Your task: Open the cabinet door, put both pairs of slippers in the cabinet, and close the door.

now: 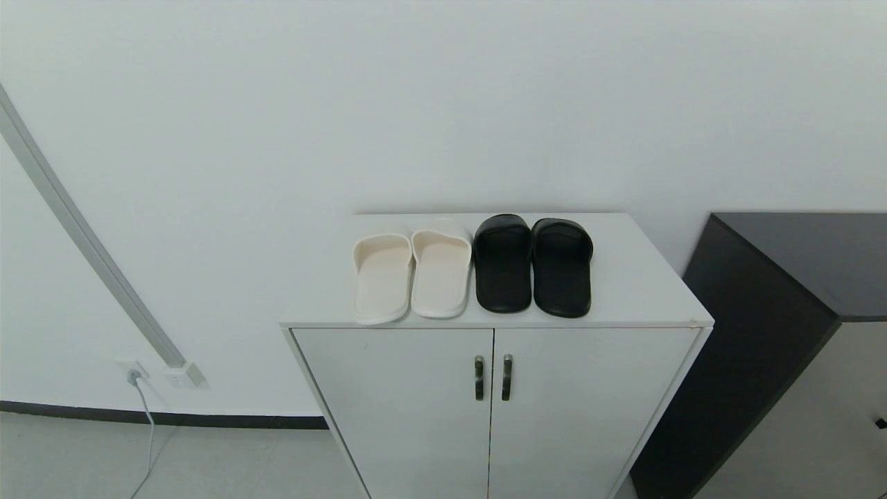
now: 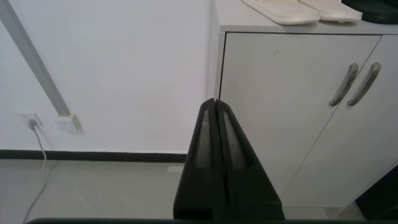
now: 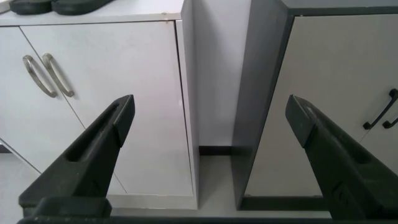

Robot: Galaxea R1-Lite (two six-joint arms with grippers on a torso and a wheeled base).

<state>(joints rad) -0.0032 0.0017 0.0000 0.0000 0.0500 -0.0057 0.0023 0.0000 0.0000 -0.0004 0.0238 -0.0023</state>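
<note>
White cabinet [image 1: 402, 416], shut, cream slippers [image 1: 441, 277], black slippers [image 1: 502, 267], 2 pairs on top

The head camera looks forward and down from above the front of the white cabinet [image 1: 388, 416], taking in its whole top and upper doors. The left wrist camera sits low, close off the front left corner, and the right wrist camera (equally low) faces the gap between the cabinet's right side and the dark cabinet [image 3: 267, 93]. All three share the door handles [image 1: 479, 378] and the top's front edge.
</note>
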